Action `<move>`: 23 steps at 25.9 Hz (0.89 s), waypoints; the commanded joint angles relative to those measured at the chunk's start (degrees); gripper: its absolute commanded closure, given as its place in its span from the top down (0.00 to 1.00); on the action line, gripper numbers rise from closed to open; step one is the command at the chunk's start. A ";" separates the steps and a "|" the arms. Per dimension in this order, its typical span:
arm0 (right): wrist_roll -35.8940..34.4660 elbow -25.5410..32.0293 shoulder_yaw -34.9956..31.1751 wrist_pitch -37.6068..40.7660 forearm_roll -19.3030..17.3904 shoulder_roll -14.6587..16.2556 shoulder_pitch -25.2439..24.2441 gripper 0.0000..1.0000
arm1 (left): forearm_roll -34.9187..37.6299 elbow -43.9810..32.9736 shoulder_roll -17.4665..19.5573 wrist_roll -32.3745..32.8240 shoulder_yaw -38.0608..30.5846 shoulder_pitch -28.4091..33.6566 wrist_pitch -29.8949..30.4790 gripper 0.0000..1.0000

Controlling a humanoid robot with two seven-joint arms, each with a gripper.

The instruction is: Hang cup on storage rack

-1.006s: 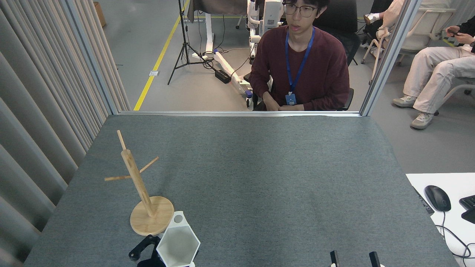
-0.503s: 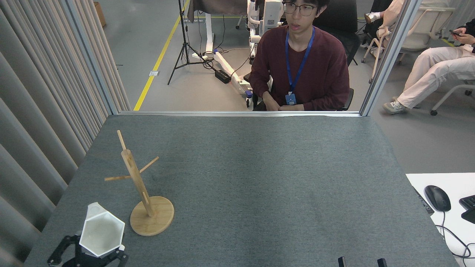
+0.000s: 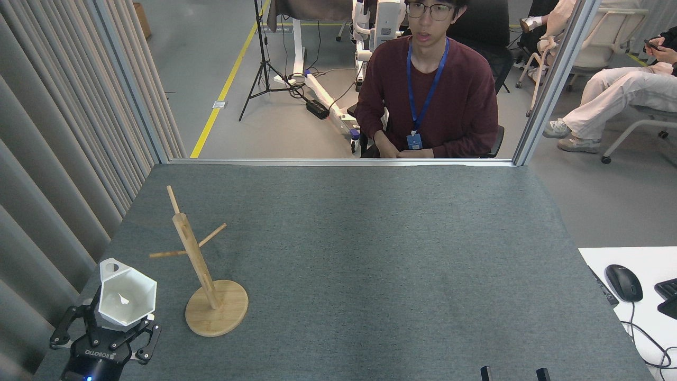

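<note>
Far left, at the table's (image 3: 370,254) near-left corner: left gripper (image 3: 113,330), fingers clamped on the lower body of the cup (image 3: 128,299). Cup held upright and clear of the felt, mouth up, hexagonal rim tilted slightly toward the camera. Tab handle (image 3: 109,266) turned to the far-left side, its round hole free of the fingers, seemingly so that a peg could pass through it unhindered. Grip taken low on the tapering body, probably for the same reason: rim and tab left clear.

Just right of the cup, apart from it: rack (image 3: 203,275), round base flat on the felt near the left edge, post leaning a little in this view. Three pegs bare: one rising from the top, one reaching left (image 3: 161,254) toward the cup's side, one angling up to the right (image 3: 213,234). Left peg nearest to the handle, so likeliest target; hanging not yet done. Handle lower than that peg's tip in this view, so a lift and a turn of the hole toward the peg judged necessary first. Risk: a nudge to the thin peg or light base, tipping the rack.

Middle of the table bare grey felt. Beyond the far edge, a seated person (image 3: 428,90) facing the table.

Near-right edge: only two dark fingertips of the right gripper (image 3: 513,373) showing, set apart, holding nothing visible. Off the right edge, a mouse (image 3: 623,282) on a white desk.
</note>
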State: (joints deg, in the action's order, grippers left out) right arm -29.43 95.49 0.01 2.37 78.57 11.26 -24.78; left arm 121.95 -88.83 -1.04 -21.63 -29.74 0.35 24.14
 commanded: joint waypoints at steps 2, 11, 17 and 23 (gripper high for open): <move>-0.01 -0.22 -0.09 0.01 0.00 -0.01 0.09 0.98 | 2.24 0.15 -0.72 -0.08 2.23 -1.23 0.03 0.41; -0.28 -0.31 -0.09 0.01 0.00 -0.10 0.09 0.98 | 8.48 4.54 -3.70 -0.08 4.52 -6.59 -0.76 0.41; -0.72 -0.83 -0.18 0.01 0.00 -0.10 0.17 0.98 | 9.10 6.30 -3.88 -0.87 5.93 -7.30 -1.29 1.00; -0.98 -0.92 -0.18 0.10 0.00 -0.01 0.09 0.98 | 8.39 6.21 -3.62 -0.95 5.49 -4.22 -1.29 1.00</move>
State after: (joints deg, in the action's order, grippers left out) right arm -30.27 94.61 -0.17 2.42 78.57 11.20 -24.67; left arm 130.62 -82.57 -4.73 -22.61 -24.03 -5.80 22.79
